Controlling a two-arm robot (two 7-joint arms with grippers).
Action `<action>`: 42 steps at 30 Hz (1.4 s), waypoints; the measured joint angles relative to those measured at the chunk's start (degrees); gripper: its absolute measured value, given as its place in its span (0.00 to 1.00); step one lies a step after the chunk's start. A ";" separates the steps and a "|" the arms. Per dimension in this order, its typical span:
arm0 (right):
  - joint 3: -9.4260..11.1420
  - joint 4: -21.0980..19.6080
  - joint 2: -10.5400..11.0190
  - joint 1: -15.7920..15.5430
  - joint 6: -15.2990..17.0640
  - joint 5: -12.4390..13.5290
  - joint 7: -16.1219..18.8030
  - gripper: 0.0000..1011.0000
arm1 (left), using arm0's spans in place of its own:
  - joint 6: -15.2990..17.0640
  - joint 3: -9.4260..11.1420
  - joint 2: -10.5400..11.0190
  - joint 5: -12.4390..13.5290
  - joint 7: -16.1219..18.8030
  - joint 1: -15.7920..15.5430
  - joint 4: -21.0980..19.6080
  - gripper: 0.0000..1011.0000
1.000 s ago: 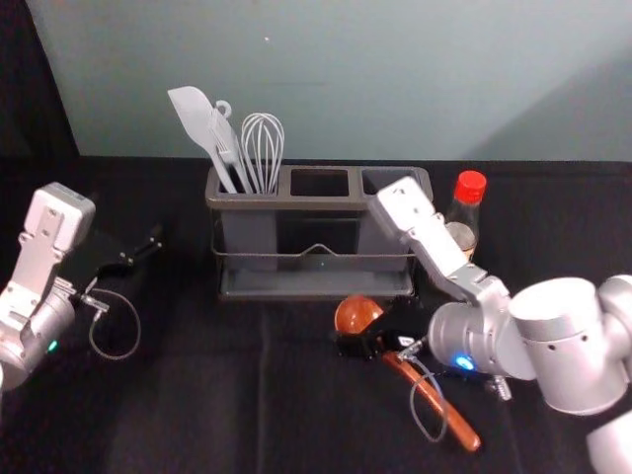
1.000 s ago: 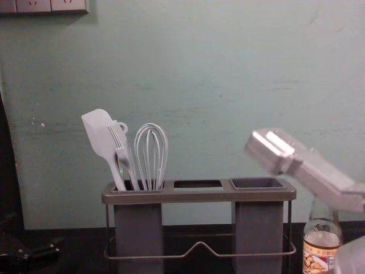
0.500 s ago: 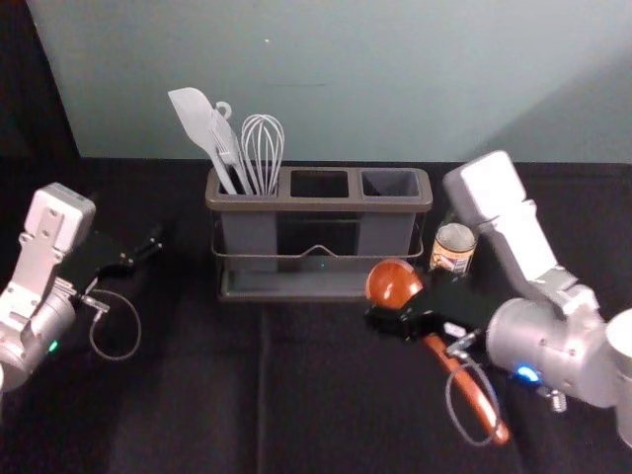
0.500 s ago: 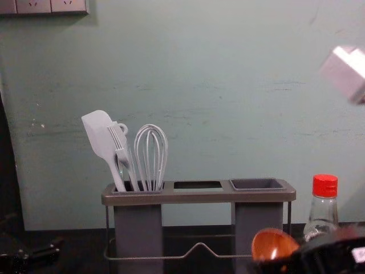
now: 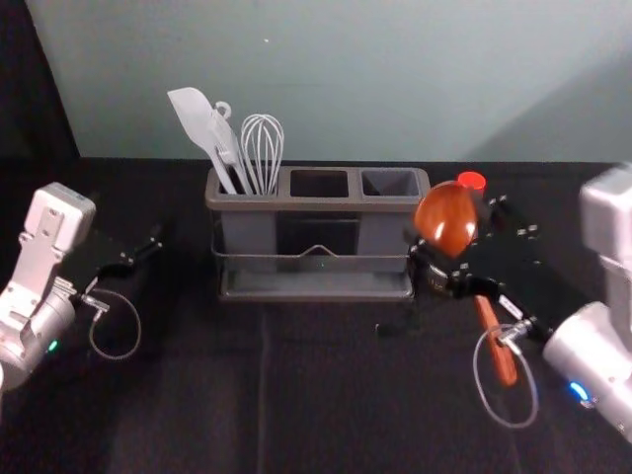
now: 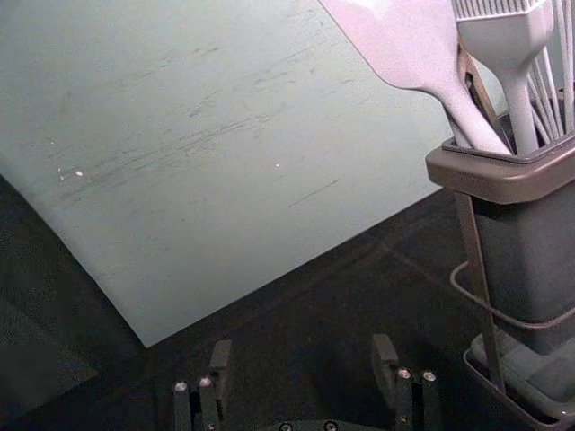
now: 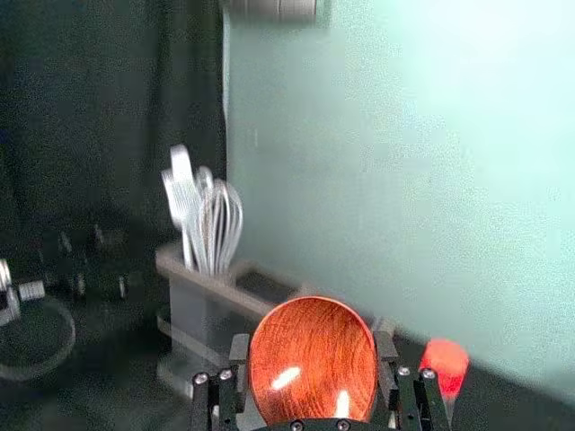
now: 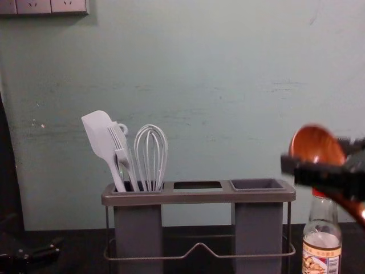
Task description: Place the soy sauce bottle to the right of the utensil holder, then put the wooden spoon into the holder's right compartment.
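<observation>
Wall (image 5: 395, 79): pale grey-green, upright behind the work area.

Black cloth (image 5: 178, 395): covers the table surface.

Utensil holder (image 5: 318, 203): grey, three compartments in a row, wire rail across the front, tray at the base; stands upright near the wall.

Right gripper (image 5: 464, 237): raised in front of the holder's right end and the bottle; closed on the wooden spoon, its fingers (image 7: 238, 350) at either side of the bowl.

Left gripper (image 5: 148, 252): parked to the left of the holder, well apart from it; open, jaws spread.

Wooden spoon (image 5: 449, 219): reddish-brown, glossy, with a deep round bowl; held in the right gripper above the table, bowl uppermost, handle slanting down toward the robot's right. It is outside the holder.

Soy sauce bottle (image 8: 322, 251): clear glass, red cap, printed label; stands upright just beside the holder, on its right, partly hidden by the spoon and right gripper.

Spatula (image 5: 202, 123): pale grey, leaning left in the holder's left compartment.

Balloon whisk (image 5: 263, 148): grey, wires up, same compartment.

Bristle-headed utensil (image 8: 120, 142): pale grey, between spatula and whisk.
</observation>
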 joint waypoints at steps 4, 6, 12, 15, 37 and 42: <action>0.69 0.60 0.13 -2.24 -11.24 1.21 0.03 0.83 | 0.00 0.00 0.00 0.00 0.00 0.00 0.00 0.99; 0.69 0.95 0.26 -2.56 -13.61 1.25 -0.01 0.83 | 0.00 0.00 0.00 0.00 0.00 0.00 0.00 0.99; 0.34 1.64 0.90 -3.11 -17.42 1.41 -0.54 0.83 | 0.00 0.00 0.00 0.00 0.00 0.00 0.00 0.99; 0.26 1.69 0.99 -3.16 -17.53 1.39 -0.61 0.83 | 0.00 0.00 0.00 0.00 0.00 0.00 0.00 0.99; 0.37 1.66 0.82 -3.05 -17.36 1.40 -0.56 0.83 | 0.00 0.00 0.00 0.00 0.00 0.00 0.00 0.99; 0.31 2.20 0.99 -0.41 -18.04 2.61 -0.62 0.83 | 0.00 0.00 0.00 0.00 0.00 0.00 0.00 0.99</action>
